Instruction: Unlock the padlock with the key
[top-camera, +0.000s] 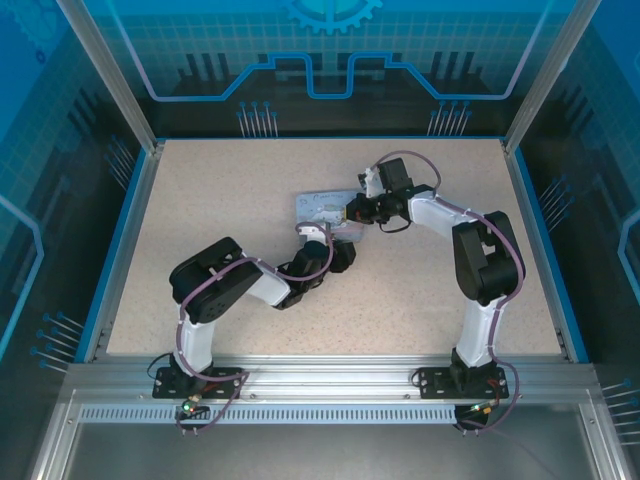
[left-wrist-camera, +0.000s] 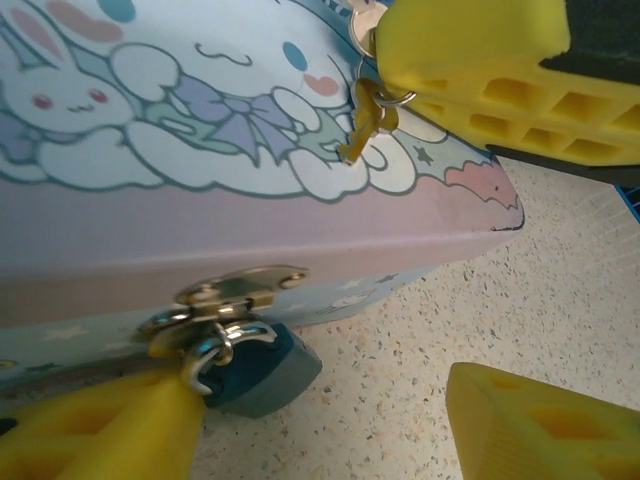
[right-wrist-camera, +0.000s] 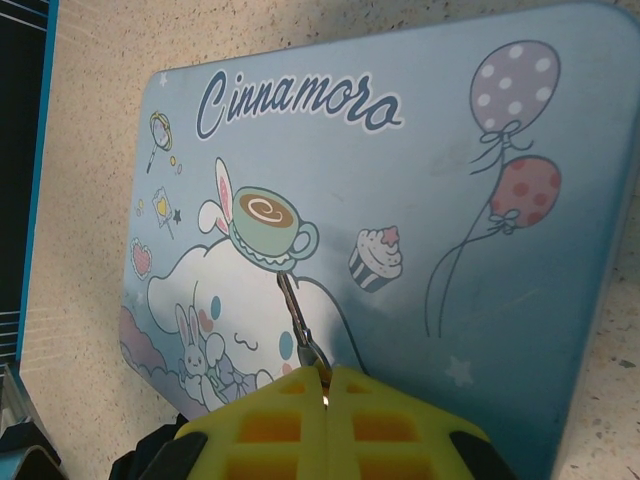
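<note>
The padlock (left-wrist-camera: 262, 370), small with a teal body and a silver shackle, hangs from the brass hasp (left-wrist-camera: 230, 293) on the front wall of the pale blue cartoon tin (left-wrist-camera: 250, 235). My left gripper (left-wrist-camera: 325, 392) is open at table level. Its left finger (left-wrist-camera: 100, 432) touches the padlock's shackle side, and its right finger (left-wrist-camera: 540, 425) stands well apart. Above the tin's lid (right-wrist-camera: 450, 200), my right gripper (right-wrist-camera: 325, 385) is shut on the key (right-wrist-camera: 298, 312), whose blade points out over the picture. The key (left-wrist-camera: 362, 125) also hangs below the right gripper's yellow fingers (left-wrist-camera: 480, 60).
The tin (top-camera: 322, 207) lies mid-table on the speckled surface (top-camera: 230, 200), with my left gripper (top-camera: 318, 238) at its near edge and my right gripper (top-camera: 348, 212) over its right part. Blue walls and metal posts ring the table.
</note>
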